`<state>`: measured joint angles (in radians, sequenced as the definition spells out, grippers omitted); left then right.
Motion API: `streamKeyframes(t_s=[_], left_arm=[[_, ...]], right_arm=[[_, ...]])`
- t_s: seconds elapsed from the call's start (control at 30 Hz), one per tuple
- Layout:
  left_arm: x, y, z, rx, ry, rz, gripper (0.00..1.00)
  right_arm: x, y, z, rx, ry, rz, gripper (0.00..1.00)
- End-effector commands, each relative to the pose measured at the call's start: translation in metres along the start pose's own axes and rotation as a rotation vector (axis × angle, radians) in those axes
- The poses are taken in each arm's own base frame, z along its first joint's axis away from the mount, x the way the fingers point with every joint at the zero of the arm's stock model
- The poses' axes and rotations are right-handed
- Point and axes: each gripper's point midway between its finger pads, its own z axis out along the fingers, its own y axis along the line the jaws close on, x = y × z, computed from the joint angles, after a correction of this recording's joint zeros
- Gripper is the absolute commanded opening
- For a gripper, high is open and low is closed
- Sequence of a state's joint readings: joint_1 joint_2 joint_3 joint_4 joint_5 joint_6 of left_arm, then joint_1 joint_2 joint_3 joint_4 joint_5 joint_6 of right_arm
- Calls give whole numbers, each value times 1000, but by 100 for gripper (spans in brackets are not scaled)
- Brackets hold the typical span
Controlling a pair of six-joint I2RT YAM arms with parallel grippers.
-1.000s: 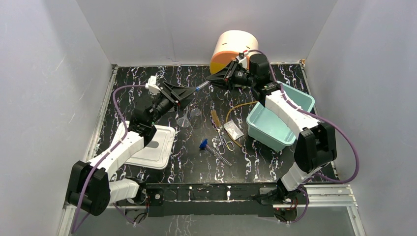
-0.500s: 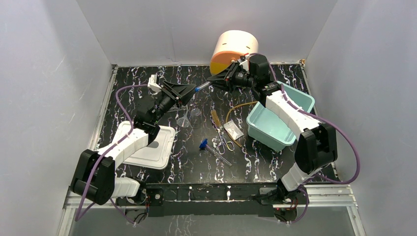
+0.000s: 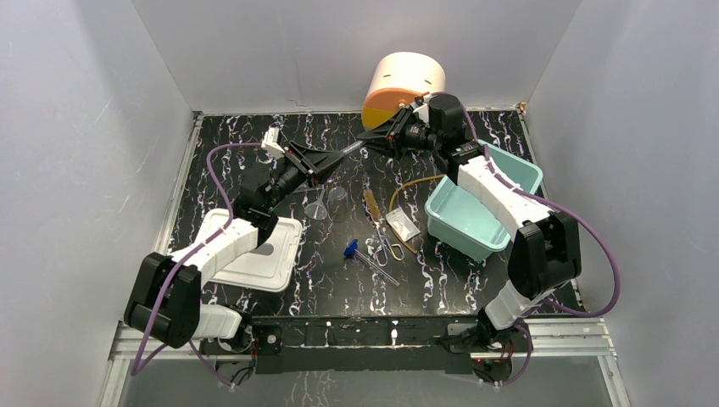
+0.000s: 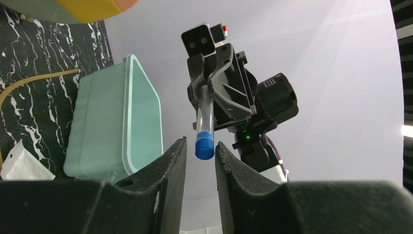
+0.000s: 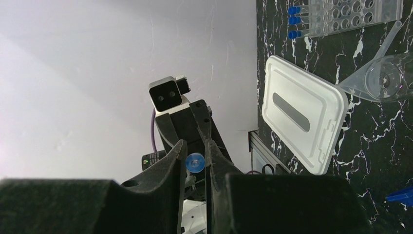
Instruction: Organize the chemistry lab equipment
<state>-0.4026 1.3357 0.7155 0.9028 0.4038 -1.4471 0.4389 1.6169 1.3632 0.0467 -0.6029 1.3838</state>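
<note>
A clear tube with a blue cap hangs above the back of the table. My right gripper is shut on its body, and the tube's end shows between that gripper's fingers. My left gripper faces it, jaws narrowed round the blue cap, with a sliver of light still on one side. On the table lie a clear funnel, a brush, tan tubing, a small bag, scissors and another tube. The grid rack holds blue-capped tubes.
A teal bin stands at the right under the right arm. A white lid lies at the left by the left arm. The cream-and-orange round unit stands at the back wall.
My left gripper has reached forward to the tube's blue cap and narrowed its jaws round it. The right arm has held the tube still.
</note>
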Motion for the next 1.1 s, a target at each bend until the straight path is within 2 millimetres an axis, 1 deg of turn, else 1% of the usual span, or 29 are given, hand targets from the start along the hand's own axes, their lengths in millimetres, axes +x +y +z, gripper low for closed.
streamKeyframes(t_s=[0.0, 0.17, 0.3, 0.4, 0.43, 0.47, 0.53, 0.57, 0.63, 0.7, 0.73, 0.8, 0.87, 0.9, 1.0, 1.07], left_arm=[[-2, -28, -1, 60, -10, 72, 26], [-5, -29, -2, 55, -25, 82, 16], [-6, -31, 0, 61, -24, 90, 15], [-6, -34, 0, 64, -28, 103, 9], [-7, -33, -1, 57, -33, 108, 7], [-7, -33, -1, 47, -35, 112, 7], [-8, -24, -2, -20, -34, 125, 7], [-10, -18, -2, -64, -34, 135, 7], [-13, -8, -6, -160, -30, 170, 7], [-16, 4, -14, -274, -17, 209, 7], [-18, 10, -19, -337, -9, 228, 7], [-22, 28, -35, -484, 29, 269, 7], [-24, 48, -55, -644, 86, 276, 7], [-26, 49, -61, -703, 107, 293, 7], [-30, 70, -91, -928, 161, 325, 8], [-33, 77, -105, -1033, 189, 340, 8]], right_arm=[[-3, 16, -4, -31, -22, -41, 25], [-2, 14, -4, -29, -20, -45, 25], [-2, 12, -4, -21, -20, -46, 25], [-2, 10, -4, -15, -20, -53, 26], [-2, 9, -4, -9, -20, -55, 30], [-2, 8, -4, -4, -21, -63, 35], [-3, 4, -5, 23, -28, -86, 52], [-4, 0, -6, 44, -36, -102, 58], [-7, -8, -9, 86, -64, -141, 67], [-11, -19, -15, 134, -98, -162, 73], [-11, -23, -17, 147, -108, -176, 74], [-13, -30, -22, 176, -124, -211, 74], [-15, -37, -26, 219, -141, -258, 73], [-18, -40, -29, 242, -154, -293, 73], [-22, -49, -39, 301, -191, -352, 73], [-25, -51, -45, 324, -214, -383, 72]])
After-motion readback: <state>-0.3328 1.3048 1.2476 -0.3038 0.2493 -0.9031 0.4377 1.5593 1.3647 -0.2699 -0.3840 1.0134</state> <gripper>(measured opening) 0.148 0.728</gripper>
